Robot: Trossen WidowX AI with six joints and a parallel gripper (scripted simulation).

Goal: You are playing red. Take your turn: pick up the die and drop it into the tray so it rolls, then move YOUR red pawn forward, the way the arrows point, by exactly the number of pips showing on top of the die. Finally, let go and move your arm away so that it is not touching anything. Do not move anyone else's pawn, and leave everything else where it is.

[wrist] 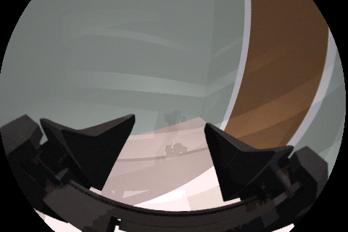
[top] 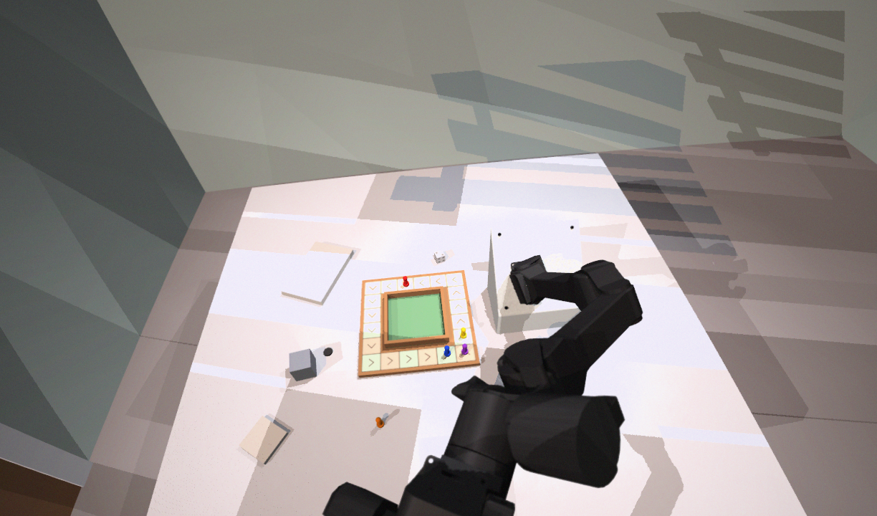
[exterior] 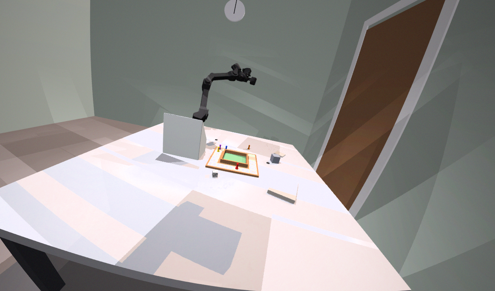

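My gripper (exterior: 245,75) (wrist: 170,123) is open and empty, high above the table and away from the board; its tips are hidden in the top view. The white die (top: 439,256) (exterior: 214,174) lies on the table beyond the red pawn's side of the board; its top pips are too small to read. The board (top: 419,370) (exterior: 231,173) has a green-floored tray (top: 415,344) (exterior: 233,163) in its middle, with nothing in it. The red pawn (top: 405,282) (exterior: 237,166) stands in the third square from the left of the far row in the top view, where arrows point left.
Yellow (top: 463,332), purple (top: 464,350) and blue (top: 446,351) pawns stand near one board corner. An orange pawn (top: 379,422) (exterior: 248,147) stands off the board. A grey cube (top: 302,364) (exterior: 275,158), black disc (top: 327,351), beige block (top: 261,439) and pale slab (top: 316,276) lie left. A white pedestal (exterior: 182,137) stands beside the board.
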